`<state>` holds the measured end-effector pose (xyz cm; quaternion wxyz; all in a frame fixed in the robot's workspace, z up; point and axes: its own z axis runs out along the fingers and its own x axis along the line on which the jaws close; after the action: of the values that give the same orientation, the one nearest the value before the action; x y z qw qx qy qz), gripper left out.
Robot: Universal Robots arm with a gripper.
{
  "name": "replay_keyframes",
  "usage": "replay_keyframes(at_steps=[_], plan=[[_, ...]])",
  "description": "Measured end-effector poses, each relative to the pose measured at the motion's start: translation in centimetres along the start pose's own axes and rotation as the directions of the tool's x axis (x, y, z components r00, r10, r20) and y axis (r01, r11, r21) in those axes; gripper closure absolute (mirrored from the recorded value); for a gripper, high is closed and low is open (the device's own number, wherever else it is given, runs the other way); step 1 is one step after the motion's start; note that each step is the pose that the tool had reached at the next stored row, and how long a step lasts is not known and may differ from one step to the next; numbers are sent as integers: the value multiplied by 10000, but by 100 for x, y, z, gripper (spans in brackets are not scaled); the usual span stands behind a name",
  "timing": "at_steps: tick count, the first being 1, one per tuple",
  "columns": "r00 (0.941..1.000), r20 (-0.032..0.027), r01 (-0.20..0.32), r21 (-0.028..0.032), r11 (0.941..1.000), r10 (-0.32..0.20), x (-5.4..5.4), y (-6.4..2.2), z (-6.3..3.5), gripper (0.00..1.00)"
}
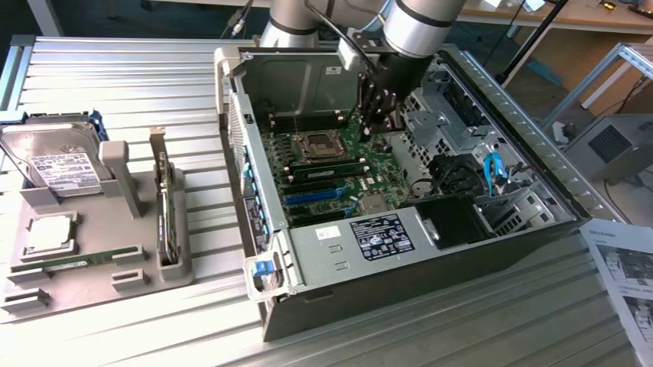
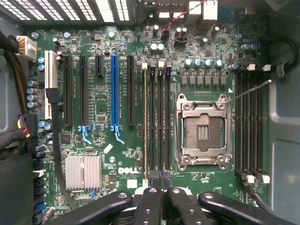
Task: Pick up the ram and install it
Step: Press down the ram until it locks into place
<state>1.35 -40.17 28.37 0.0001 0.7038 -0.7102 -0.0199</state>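
Observation:
A green ram [image 1: 329, 170] stands edge-up in a black slot beside the empty processor socket [image 1: 316, 143] on the motherboard inside the open computer case. From above it shows as a thin pale line [image 2: 144, 117] in the outermost slot of that bank. My gripper [image 1: 375, 126] hangs inside the case just above the board, near one end of those slots. Its black fingers [image 2: 154, 197] are shut together with nothing visible between them. A second green ram stick [image 1: 76, 262] lies flat in the grey tray at the exterior view's left.
The grey tray [image 1: 143, 279] also carries a hard drive [image 1: 56, 164], a square silver processor chip [image 1: 49, 233] and an upright card with a metal bracket [image 1: 164, 214]. Case walls [image 1: 337, 260], a drive cage and cables surround the board. A printed sheet [image 1: 622, 267] lies at the right.

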Motion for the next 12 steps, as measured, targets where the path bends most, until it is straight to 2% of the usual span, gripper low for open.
replay_keyframes(at_steps=[4,12], plan=[[10000,-1,0,0,10000,0,10,-3,97,89],[10000,-3,0,0,10000,0,26,-6,196,89]])
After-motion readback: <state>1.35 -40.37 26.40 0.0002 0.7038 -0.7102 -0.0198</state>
